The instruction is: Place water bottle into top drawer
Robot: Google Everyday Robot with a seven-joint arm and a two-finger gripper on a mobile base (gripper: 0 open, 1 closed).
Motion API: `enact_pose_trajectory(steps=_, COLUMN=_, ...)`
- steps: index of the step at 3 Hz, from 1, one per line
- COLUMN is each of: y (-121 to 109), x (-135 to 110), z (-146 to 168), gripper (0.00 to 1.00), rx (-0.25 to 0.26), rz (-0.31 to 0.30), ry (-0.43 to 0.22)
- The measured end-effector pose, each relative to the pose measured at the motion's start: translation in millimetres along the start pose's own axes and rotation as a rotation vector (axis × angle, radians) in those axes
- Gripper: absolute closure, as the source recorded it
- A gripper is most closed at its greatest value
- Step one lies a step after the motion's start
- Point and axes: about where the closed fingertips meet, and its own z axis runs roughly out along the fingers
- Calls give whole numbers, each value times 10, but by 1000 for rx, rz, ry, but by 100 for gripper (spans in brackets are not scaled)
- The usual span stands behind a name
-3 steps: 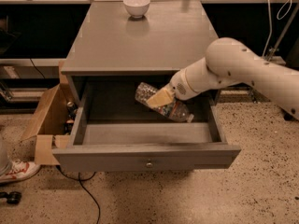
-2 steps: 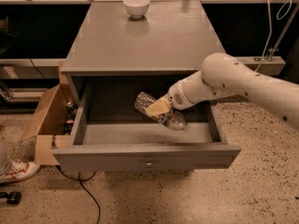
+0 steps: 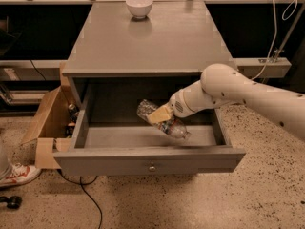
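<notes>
The top drawer (image 3: 147, 160) of the grey cabinet stands pulled out, its flat front panel with a small round knob (image 3: 152, 168) facing me. My gripper (image 3: 159, 114) reaches in from the right, opening around the water bottle (image 3: 163, 119). The clear crinkled bottle lies tilted, its upper end to the left and its lower end near the drawer floor (image 3: 119, 136). It hangs inside the drawer's opening, just above the floor. My white arm (image 3: 238, 92) crosses over the drawer's right side.
A white bowl (image 3: 139, 5) stands at the back of the cabinet top (image 3: 152, 42). An open cardboard box (image 3: 47, 123) sits on the floor left of the cabinet. A shoe (image 3: 16, 173) and a cable (image 3: 81, 194) lie on the speckled floor.
My gripper has moved down with the bottle, lowering it deeper into the open drawer.
</notes>
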Motion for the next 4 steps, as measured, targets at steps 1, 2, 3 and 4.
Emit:
enact_pose_trajectory(steps=1, y=0, x=0, z=0, gripper=45, rx=0, rz=0, ry=0)
enact_pose_trajectory(steps=2, y=20, x=8, z=-25, gripper=22, rx=-7, rz=0, ry=-13)
enact_pose_trajectory(steps=3, y=33, x=0, z=-133, gripper=0, rx=-15, rz=3, ry=-48)
enact_pose_trajectory(steps=4, y=80, x=-7, z=-474, gripper=0, rx=3, rz=-3, ry=-116)
